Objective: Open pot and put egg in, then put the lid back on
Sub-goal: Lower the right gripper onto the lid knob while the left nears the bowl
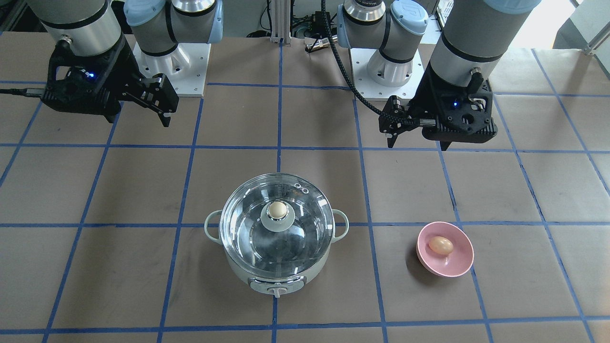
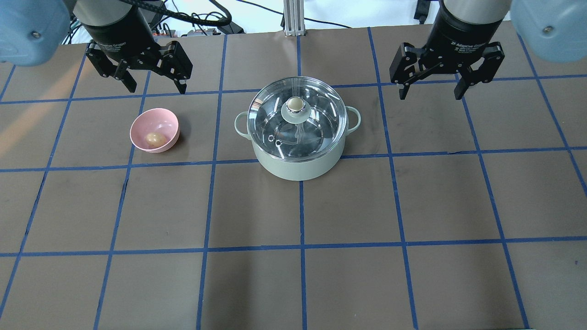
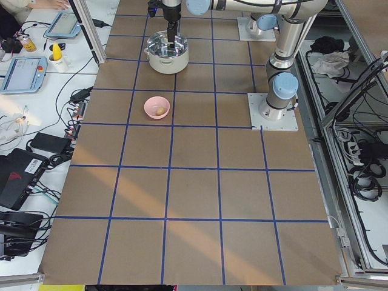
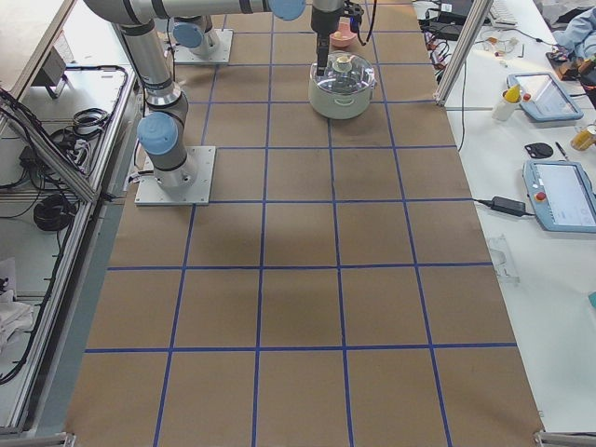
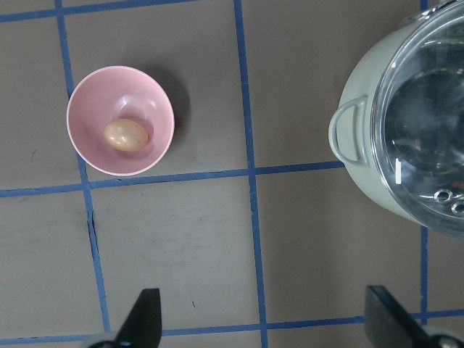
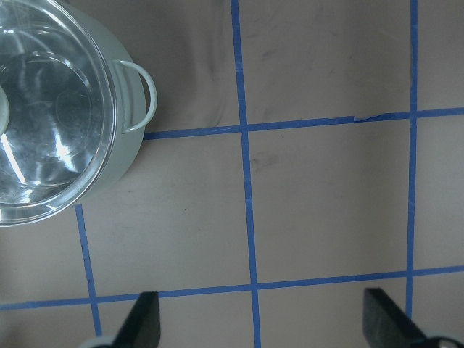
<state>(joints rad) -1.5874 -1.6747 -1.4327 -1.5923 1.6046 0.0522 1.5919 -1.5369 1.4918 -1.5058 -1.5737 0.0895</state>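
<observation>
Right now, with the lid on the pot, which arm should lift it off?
Right, I'd say. The right gripper hovers open with only bare table between it and the lid. The left gripper, jaws also open, hovers close to the pink bowl holding the egg, so save it for that.

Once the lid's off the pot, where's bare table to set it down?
Widest free patch: the brown taped table beyond the mint-green pot's right loop handle, on the open right gripper's side; nothing lies there, so the clear glass lid should fit. Tighter: the strip between the pot and the pink bowl holding the tan egg, near the left gripper.
</observation>
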